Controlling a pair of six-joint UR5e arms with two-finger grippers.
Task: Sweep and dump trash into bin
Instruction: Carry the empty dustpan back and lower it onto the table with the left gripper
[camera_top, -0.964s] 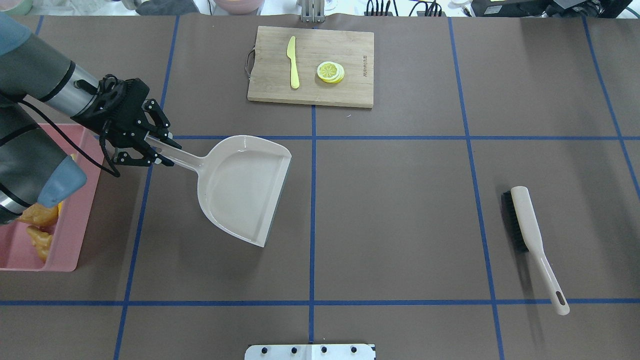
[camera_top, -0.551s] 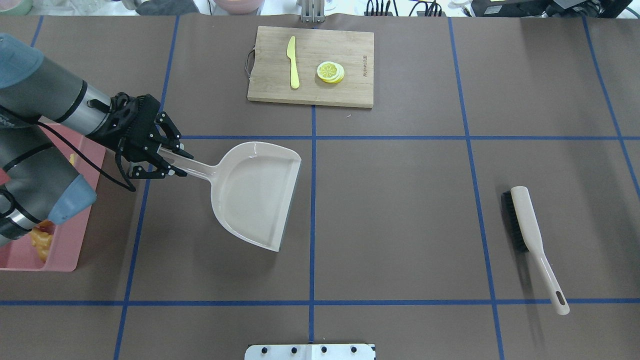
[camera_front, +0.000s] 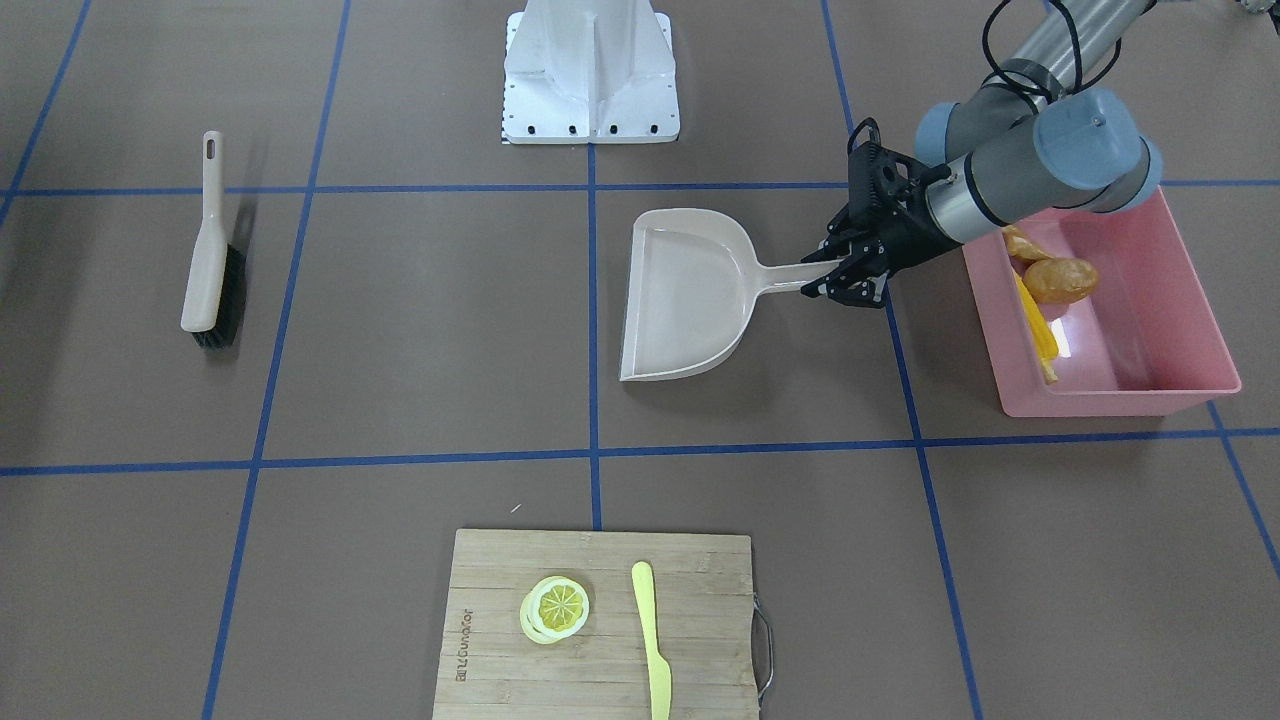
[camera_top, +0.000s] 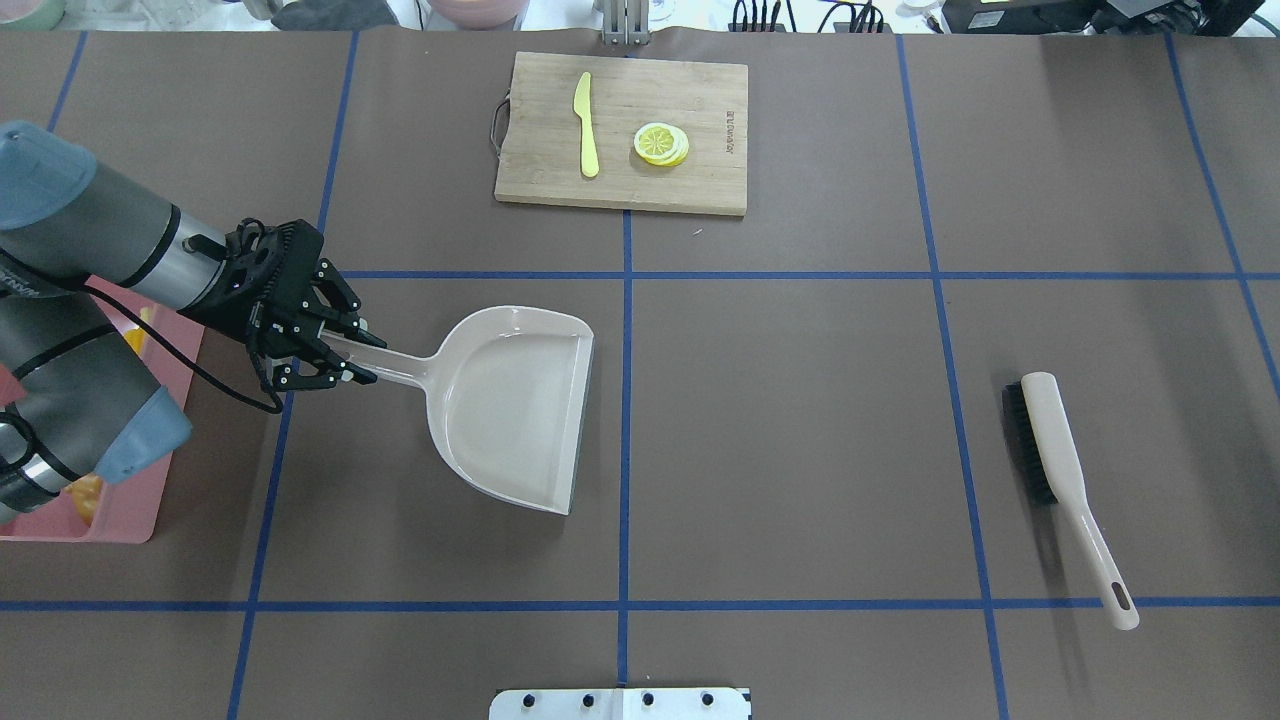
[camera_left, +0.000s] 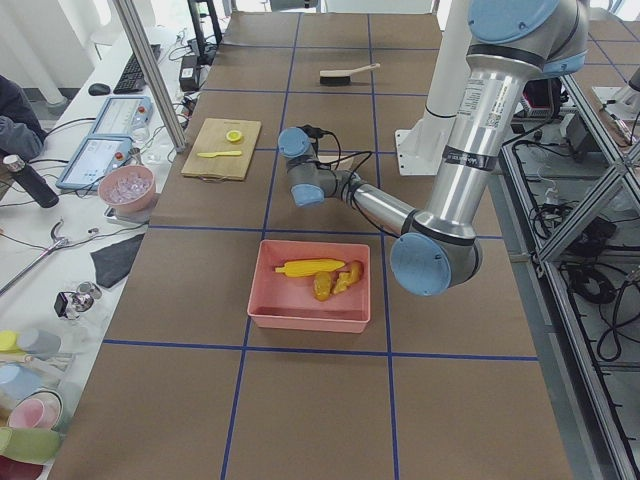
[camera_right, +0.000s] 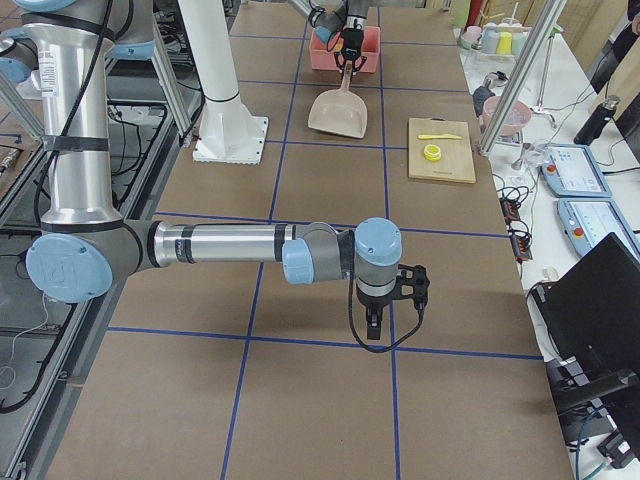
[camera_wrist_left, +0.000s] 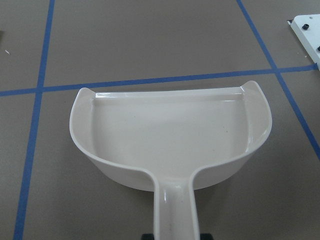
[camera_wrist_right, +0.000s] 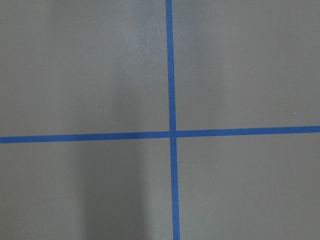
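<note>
My left gripper (camera_top: 322, 352) (camera_front: 838, 280) is shut on the handle of the beige dustpan (camera_top: 515, 410) (camera_front: 685, 300) (camera_wrist_left: 170, 135), just right of the bin. The pan is empty and lies flat, low at the table; I cannot tell whether it touches. The pink bin (camera_front: 1120, 400) (camera_top: 135, 505) (camera_left: 300, 318) holds the trash: a yellow corn cob (camera_front: 1036, 322) (camera_left: 308, 267), a brown potato (camera_front: 1062, 280) and a tan ginger root (camera_front: 1020, 245). My right gripper (camera_right: 373, 322) shows only in the exterior right view, open and empty.
A beige hand brush (camera_top: 1050, 450) (camera_front: 210, 250) lies on the table's right side. At the far edge a wooden cutting board (camera_top: 700, 100) carries a pale yellow knife (camera_top: 586, 125) and a lemon slice (camera_top: 661, 143). Blue tape lines cross the brown table.
My left gripper has moved away from the bin, right and nearer, with the dustpan. The pan has turned and levelled out lower at the table.
</note>
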